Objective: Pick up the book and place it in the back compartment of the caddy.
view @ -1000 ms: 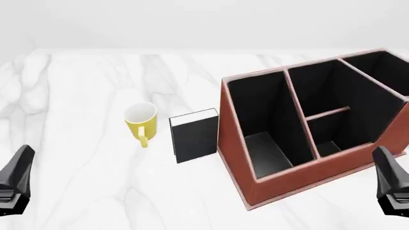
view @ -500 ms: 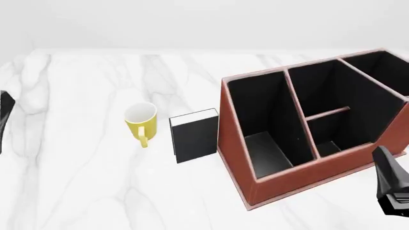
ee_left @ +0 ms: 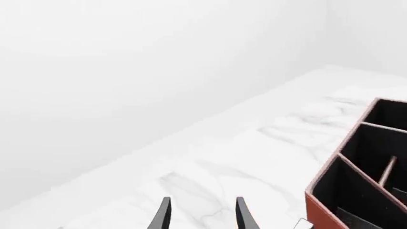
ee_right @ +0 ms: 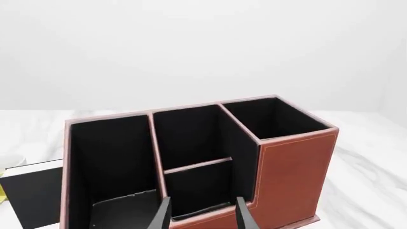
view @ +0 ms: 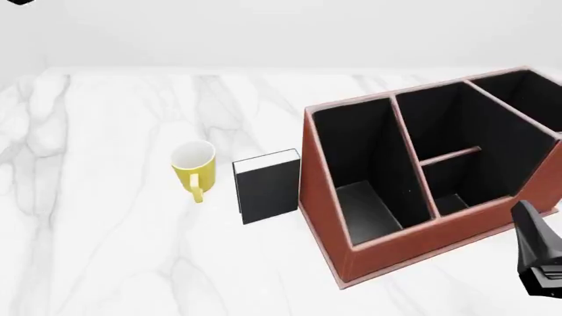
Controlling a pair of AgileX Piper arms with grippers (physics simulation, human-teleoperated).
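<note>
The book [view: 268,187], black with white page edges, stands on the table between the yellow mug [view: 193,168] and the reddish-brown caddy [view: 412,247]; it also shows in the right wrist view [ee_right: 32,191]. The front compartment [view: 464,187] lies between the short cross divider and the low near wall, and it shows empty in the right wrist view [ee_right: 197,191]. My right gripper [ee_right: 203,217] is open and empty, low beside the caddy's near right corner [view: 534,240]. My left gripper [ee_left: 203,217] is open and empty, high up, with only a sliver showing in the front view [view: 18,2].
The white marble table [view: 105,250] stretches left and in front of the mug. The caddy [ee_left: 356,191] has two long side compartments [view: 360,164] flanking the divided middle. A pale wall stands behind the table.
My left arm has risen from the bottom left, up the left edge, to the top left corner of the front view. The right arm, book, mug and caddy have not moved.
</note>
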